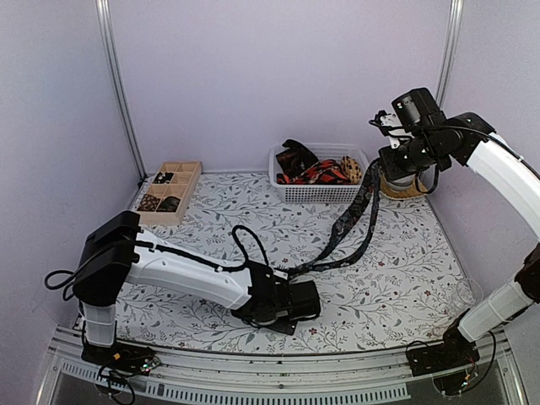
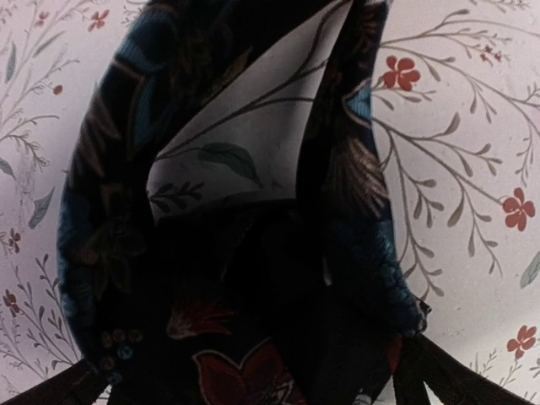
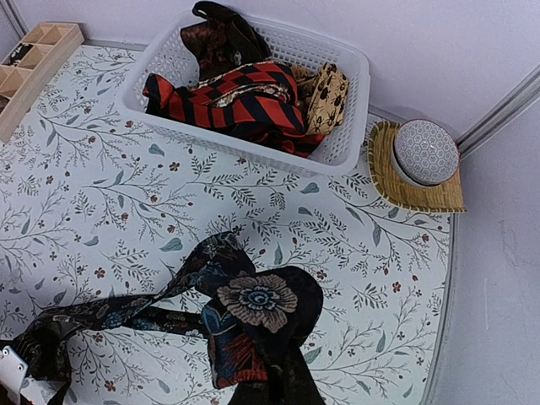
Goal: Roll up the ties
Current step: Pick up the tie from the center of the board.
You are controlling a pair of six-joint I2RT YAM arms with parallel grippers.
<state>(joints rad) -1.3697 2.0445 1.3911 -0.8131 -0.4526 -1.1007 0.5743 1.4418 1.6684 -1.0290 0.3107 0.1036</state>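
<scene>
While right end effector [image 1: 377,163] pinches dark floral tie [image 3: 257,299] | left end effector [image 1: 305,297] spread wide over it

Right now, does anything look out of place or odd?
Only the dark floral tie: it hangs in a twisted double strand from the raised right gripper down to the open left gripper. Nothing looks spilled or damaged.

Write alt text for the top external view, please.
The raised right gripper holds a dark floral tie that drapes down to the low, open left gripper. A white basket of ties sits behind.
</scene>
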